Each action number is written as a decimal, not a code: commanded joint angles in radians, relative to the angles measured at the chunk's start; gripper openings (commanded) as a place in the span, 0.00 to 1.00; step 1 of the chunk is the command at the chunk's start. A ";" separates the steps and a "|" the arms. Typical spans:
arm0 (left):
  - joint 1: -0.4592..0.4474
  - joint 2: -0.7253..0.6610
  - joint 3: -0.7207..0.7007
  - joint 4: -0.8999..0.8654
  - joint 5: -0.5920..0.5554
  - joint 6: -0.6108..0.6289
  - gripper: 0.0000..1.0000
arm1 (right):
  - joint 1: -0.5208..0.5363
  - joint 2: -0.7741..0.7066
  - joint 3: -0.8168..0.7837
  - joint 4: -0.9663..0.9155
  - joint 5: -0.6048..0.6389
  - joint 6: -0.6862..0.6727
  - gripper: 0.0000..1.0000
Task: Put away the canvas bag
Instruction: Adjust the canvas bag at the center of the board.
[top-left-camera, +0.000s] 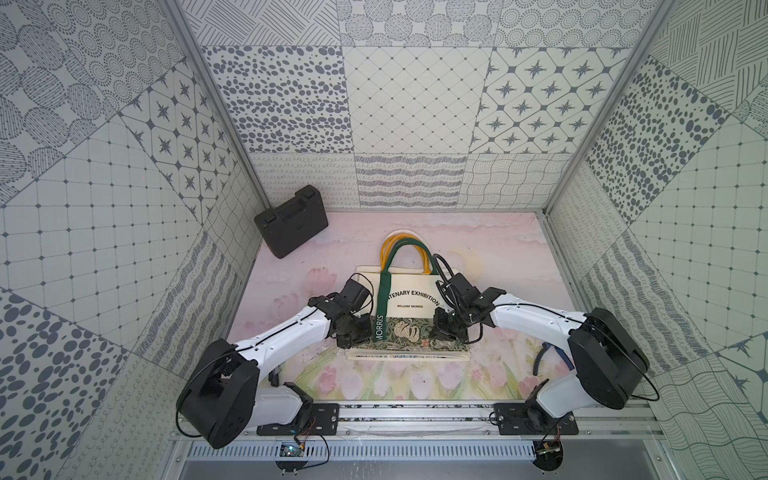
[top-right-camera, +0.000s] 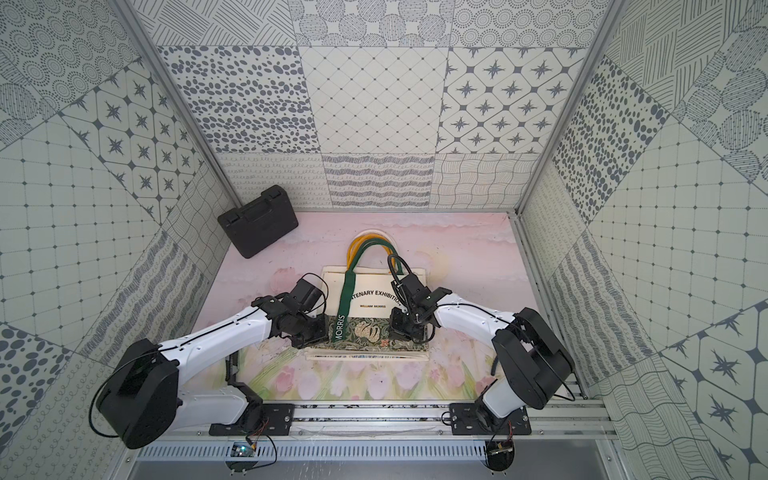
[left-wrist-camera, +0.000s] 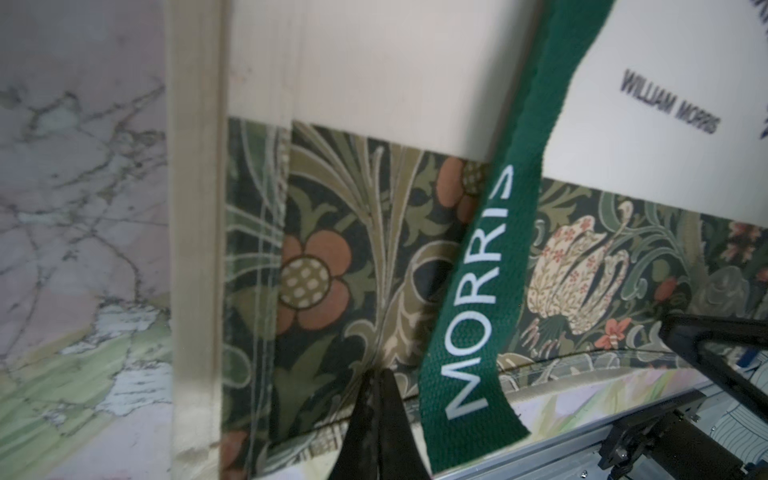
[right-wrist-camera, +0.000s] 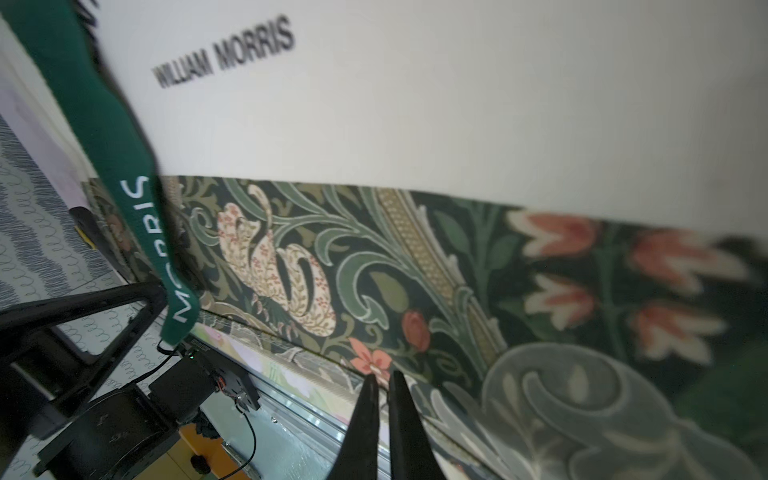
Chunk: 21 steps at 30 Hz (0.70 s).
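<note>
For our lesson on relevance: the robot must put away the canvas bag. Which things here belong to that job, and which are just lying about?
Belongs to the job: canvas bag, its green strap, left gripper, right gripper.
Just lying about: black case, in the far left corner.

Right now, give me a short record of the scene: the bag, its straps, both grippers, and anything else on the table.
bag: canvas bag lying flat mid-table, printed side up
straps: green strap has one end lying across the bag's front; yellow handles reach past its far edge
left: left gripper closed, empty, just above the bag's near edge
right: right gripper fingers a slit apart at the near edge, grip unclear
other: black case, closed, far left corner
</note>
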 joint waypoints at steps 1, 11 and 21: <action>-0.004 0.045 0.024 -0.156 -0.119 -0.091 0.00 | -0.020 0.009 -0.042 0.047 0.042 0.008 0.13; -0.003 0.162 -0.022 -0.152 -0.190 -0.178 0.00 | -0.095 -0.007 -0.160 0.062 0.089 0.015 0.12; -0.002 0.133 -0.058 -0.117 -0.305 -0.170 0.00 | -0.220 -0.182 -0.186 -0.081 0.218 0.023 0.12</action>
